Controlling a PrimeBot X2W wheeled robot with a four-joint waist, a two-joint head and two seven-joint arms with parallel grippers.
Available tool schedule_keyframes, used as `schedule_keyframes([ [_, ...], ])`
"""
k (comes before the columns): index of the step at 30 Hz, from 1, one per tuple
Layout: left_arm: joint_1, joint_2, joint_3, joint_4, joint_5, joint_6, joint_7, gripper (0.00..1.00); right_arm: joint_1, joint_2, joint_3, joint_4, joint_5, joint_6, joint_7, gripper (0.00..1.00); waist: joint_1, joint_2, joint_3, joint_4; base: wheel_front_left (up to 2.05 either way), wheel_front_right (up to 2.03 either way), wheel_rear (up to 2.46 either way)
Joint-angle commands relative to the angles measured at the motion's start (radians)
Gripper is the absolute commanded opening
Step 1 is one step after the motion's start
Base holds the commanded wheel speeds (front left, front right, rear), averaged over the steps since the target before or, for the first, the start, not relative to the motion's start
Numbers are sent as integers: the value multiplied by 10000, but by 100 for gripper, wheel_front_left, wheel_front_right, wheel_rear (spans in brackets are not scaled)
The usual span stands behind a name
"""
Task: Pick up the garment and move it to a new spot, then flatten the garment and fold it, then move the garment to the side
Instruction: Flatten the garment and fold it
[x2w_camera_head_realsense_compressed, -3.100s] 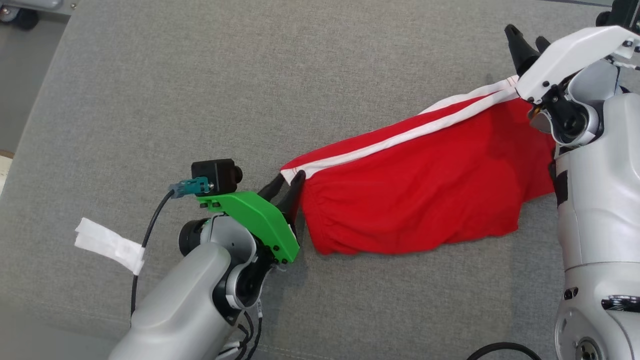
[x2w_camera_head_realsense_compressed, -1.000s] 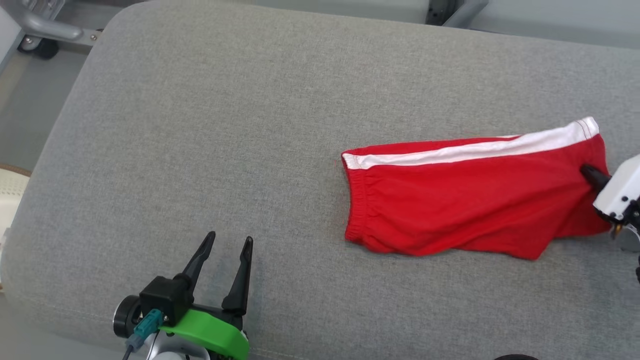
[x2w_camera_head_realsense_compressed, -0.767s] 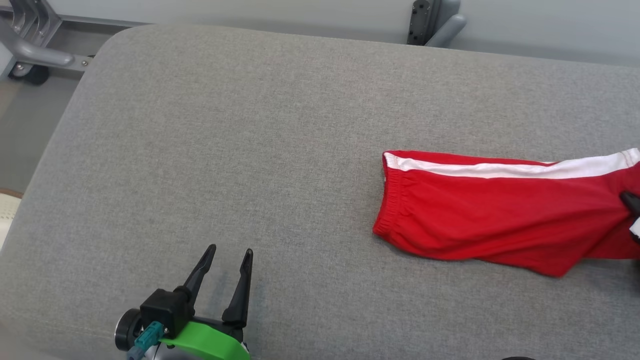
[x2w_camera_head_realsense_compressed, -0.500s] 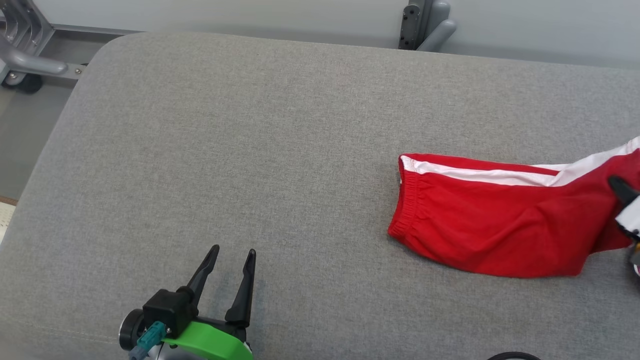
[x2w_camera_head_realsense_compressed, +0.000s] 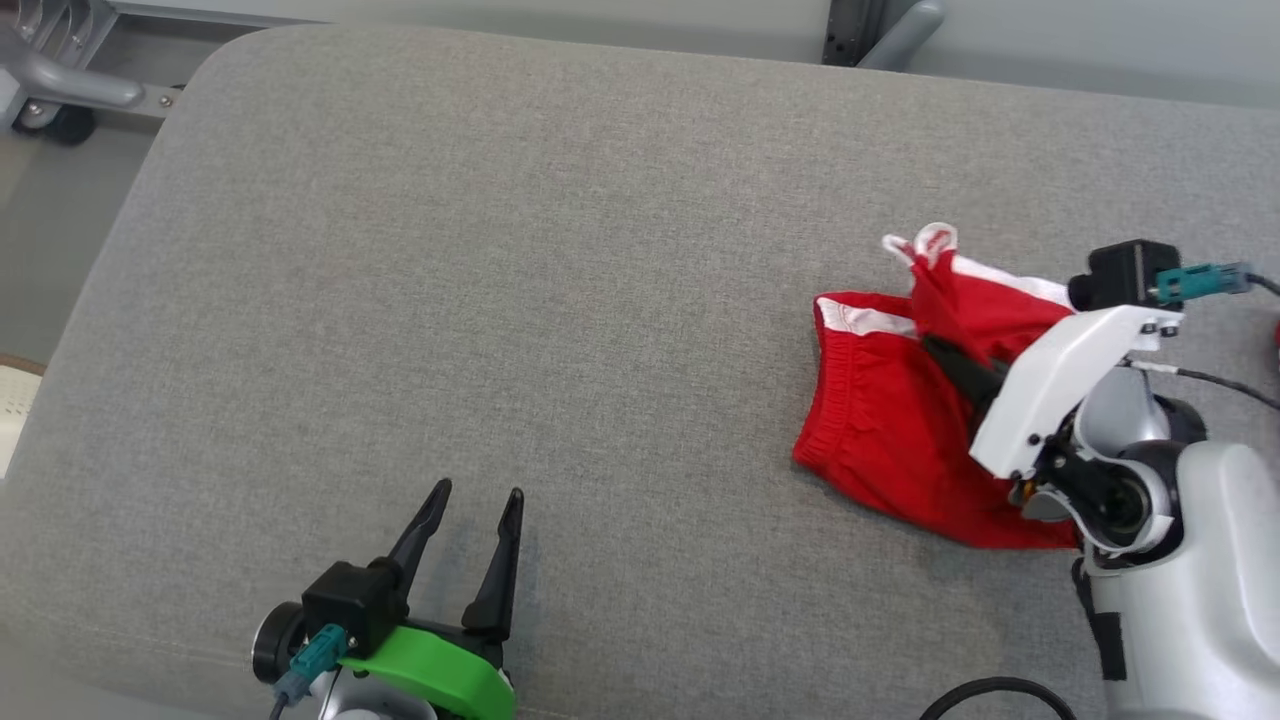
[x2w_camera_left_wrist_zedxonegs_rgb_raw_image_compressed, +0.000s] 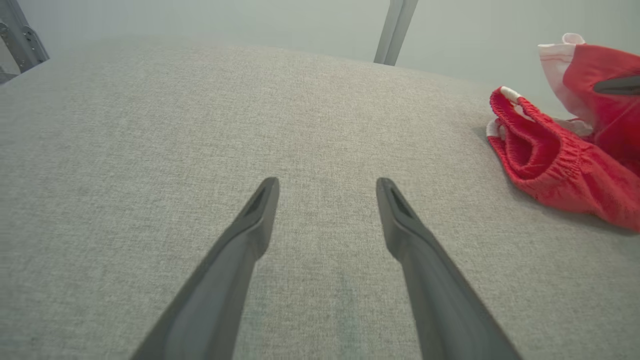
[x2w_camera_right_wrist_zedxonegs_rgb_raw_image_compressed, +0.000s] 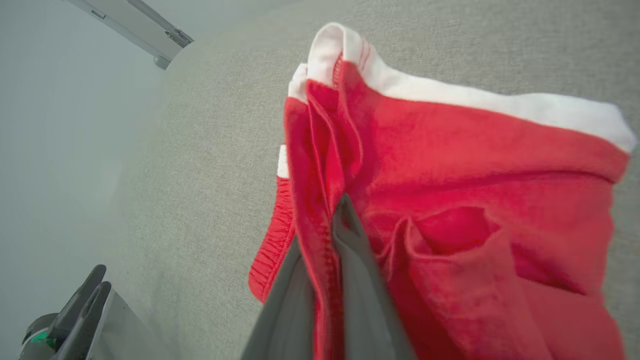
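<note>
Where the head view looks down on the grey cushion, the red shorts lie near its right edge, about midway between front and back. Their waistband faces left. The right gripper is clamped on a fold of the shorts and holds one leg up off the cushion, its white hem standing above the rest and leaning toward the waistband. The left gripper sits near the front edge, left of the middle, its fingers spread wide with nothing between them, well apart from the shorts.

In the left wrist view, the left gripper points across bare cushion, its fingers wide apart and empty. The shorts lie at the right, waistband gaping toward the camera, the raised leg above it.

In the right wrist view, the right gripper has its two fingers pressed together on a bunched red fold of the shorts. The hem rises past the tips, and the waistband shows below on the cushion. The left gripper shows in the lower left corner.
</note>
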Motion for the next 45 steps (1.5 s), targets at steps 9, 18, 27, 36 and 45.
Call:
schedule_keyframes([
  [9, -100, -73, 169, 295, 155, -89, -43, 100, -258, -18, 1175, 1094, 240, 0, -993, 0, 0, 0, 51, 170, 0, 0, 0],
  [18, -105, -141, 75, 565, 255, -106, -43, 100, -708, -15, 1720, 2318, 282, 0, -1714, 0, 0, 0, -47, 103, 0, 0, 0],
  [27, -56, -120, -37, 676, 188, -115, -43, 100, -955, -14, 2545, 2638, 792, 0, -2385, 100, 0, 0, -200, 17, 0, 0, 0],
  [36, 286, -95, 379, 538, 116, -115, -44, 100, -314, -234, 1690, -387, -400, -1, -3285, 100, 0, 0, -306, -360, 0, 0, 0],
  [45, 94, -241, 265, 446, 36, -116, -44, 100, 640, -1157, 805, 497, -2890, -4, -5598, 0, 0, 0, -38, -432, 0, 0, 0],
])
